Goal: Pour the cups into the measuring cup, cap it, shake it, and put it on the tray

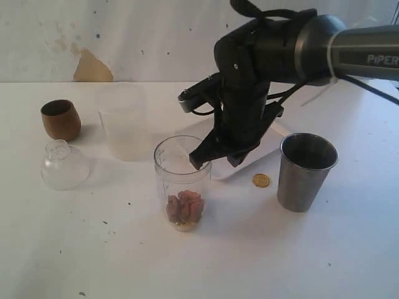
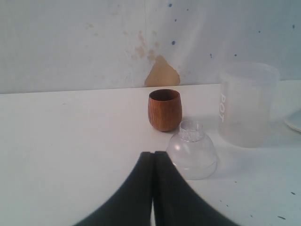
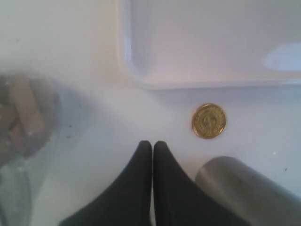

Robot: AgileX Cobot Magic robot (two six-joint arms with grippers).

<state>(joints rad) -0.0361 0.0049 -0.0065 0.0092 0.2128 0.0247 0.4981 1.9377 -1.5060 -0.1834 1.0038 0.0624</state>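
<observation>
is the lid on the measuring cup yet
Off. The measuring cup stands upright with an open rim, pinkish chunks at the bottom; the clear dome lid rests on the table near the wooden cup.

The measuring cup (image 1: 182,180) stands centre front, chunks (image 1: 184,207) in it. Tray (image 3: 211,37) behind it. Tumbler (image 1: 305,171) right. Coin (image 1: 261,180) between them, just before the tray. Far left: wooden cup (image 1: 61,119), lid (image 1: 64,165) before it, plastic cup (image 1: 124,124) right of both.

Brown wood-grain cup (image 1: 60,119), grey steel tumbler (image 1: 305,173), clear measuring cup (image 1: 182,180) with pinkish chunks (image 1: 185,205) inside, white tray (image 3: 211,42), gold coin (image 1: 261,180), frosted whitish cup (image 1: 126,128), see-through lid (image 1: 64,166), all on a white table (image 1: 280,255) with dark specks.
</observation>
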